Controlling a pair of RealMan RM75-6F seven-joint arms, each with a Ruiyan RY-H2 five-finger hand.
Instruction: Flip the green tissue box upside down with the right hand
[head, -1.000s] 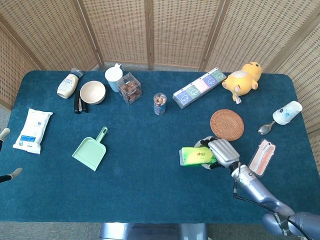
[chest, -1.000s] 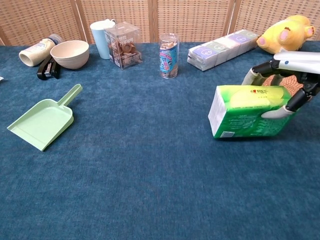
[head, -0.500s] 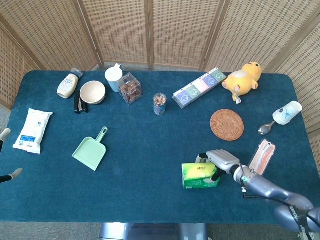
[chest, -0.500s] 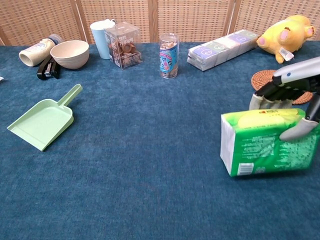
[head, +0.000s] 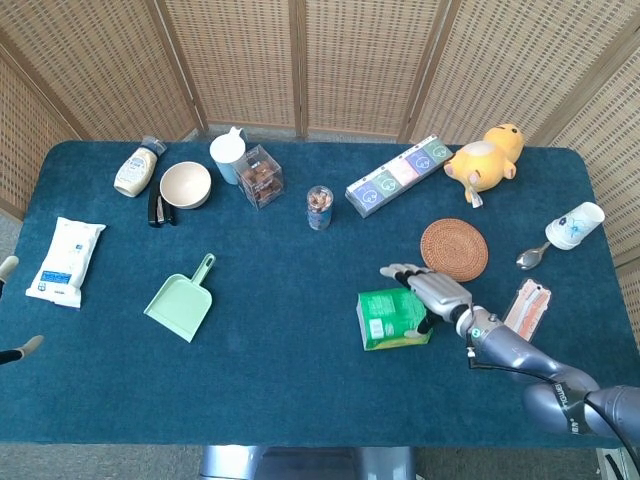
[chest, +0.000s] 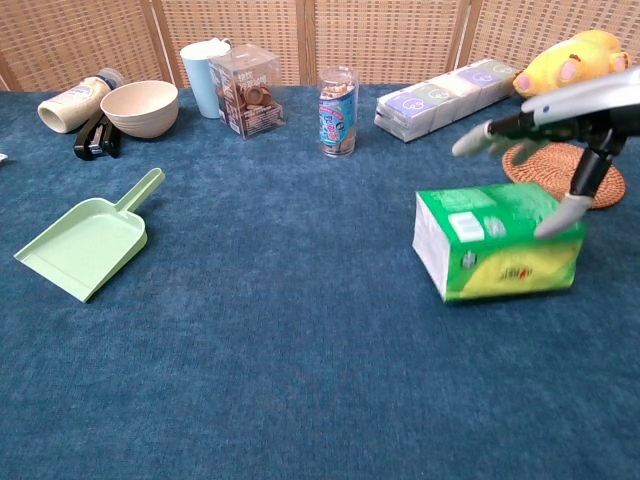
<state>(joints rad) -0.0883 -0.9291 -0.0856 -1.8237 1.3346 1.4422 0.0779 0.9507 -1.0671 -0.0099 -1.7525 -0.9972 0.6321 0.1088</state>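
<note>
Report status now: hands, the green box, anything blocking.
Right hand open, fingers spread above box, thumb tip at its top edge. Left hand only just in view. Green plastic-wrapped tissue box flat on blue table, printed panel up. Round woven coaster just behind, clear.

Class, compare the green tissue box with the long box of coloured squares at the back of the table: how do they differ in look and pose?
The green tissue box is one green block with a yellow band; the long box shows a row of coloured squares. The tissue box is shorter and taller; the long box is flatter. The right hand hovers over the tissue box only. Both rest on the table.
</note>
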